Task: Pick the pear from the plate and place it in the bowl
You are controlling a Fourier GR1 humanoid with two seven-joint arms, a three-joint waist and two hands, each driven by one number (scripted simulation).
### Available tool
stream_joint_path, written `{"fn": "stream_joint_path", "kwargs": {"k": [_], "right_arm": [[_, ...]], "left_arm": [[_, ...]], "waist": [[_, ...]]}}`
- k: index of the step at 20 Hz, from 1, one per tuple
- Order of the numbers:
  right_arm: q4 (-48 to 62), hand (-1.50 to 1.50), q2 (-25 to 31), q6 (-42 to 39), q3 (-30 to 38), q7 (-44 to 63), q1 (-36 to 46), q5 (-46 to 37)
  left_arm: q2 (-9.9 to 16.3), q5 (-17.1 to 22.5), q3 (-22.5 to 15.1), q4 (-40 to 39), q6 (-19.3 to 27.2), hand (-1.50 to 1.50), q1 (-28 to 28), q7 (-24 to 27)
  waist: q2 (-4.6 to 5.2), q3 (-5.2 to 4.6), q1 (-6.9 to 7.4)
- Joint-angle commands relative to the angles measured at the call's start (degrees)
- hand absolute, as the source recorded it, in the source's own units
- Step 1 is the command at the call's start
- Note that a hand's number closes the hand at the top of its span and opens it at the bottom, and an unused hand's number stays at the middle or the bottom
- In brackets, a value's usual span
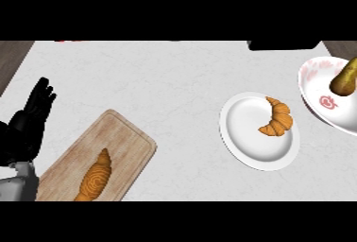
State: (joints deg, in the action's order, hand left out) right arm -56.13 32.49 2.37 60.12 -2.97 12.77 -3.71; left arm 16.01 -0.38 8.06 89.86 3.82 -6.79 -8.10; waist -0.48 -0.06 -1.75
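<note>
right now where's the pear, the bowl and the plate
pear [345,76], head view, on its brownish-green body
bowl [311,71], head view, on its white left rim
plate [245,124], head view, on its bare white part left of the croissant [276,118]

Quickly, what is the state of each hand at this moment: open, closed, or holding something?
Left hand: open, fingers up, resting at the view's left edge, holding nothing.
Right hand: not in view, so it cannot be told.

Two croissants: one [276,118] on the plate [244,137], one [96,177] on the cutting board [129,137] near the tabletop's front left. One plate, one cutting board, one bowl [317,90] at the right edge, one pear [344,78] in it.
</note>
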Motion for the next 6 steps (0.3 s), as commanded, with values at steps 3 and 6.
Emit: {"fn": "stream_joint_path", "kwargs": {"k": [3,6], "right_arm": [[-16.71,-1.5,-4.6,-10.02,3.85,3.92,-10.7,9.88],[-19.86,-1.5,-9.07,-11.67,5.74,0.96,-15.11,13.23]], "left_arm": [[-0.43,-0.04,-0.24,1.91,-0.52,0.0,0.79,-1.12],[0.85,1.2,1.72,-0.84,-3.11,0.0,2.13,2.91]], "waist": [[0.17,-0.02,0.84],[0.33,0.0,1.1]]}}
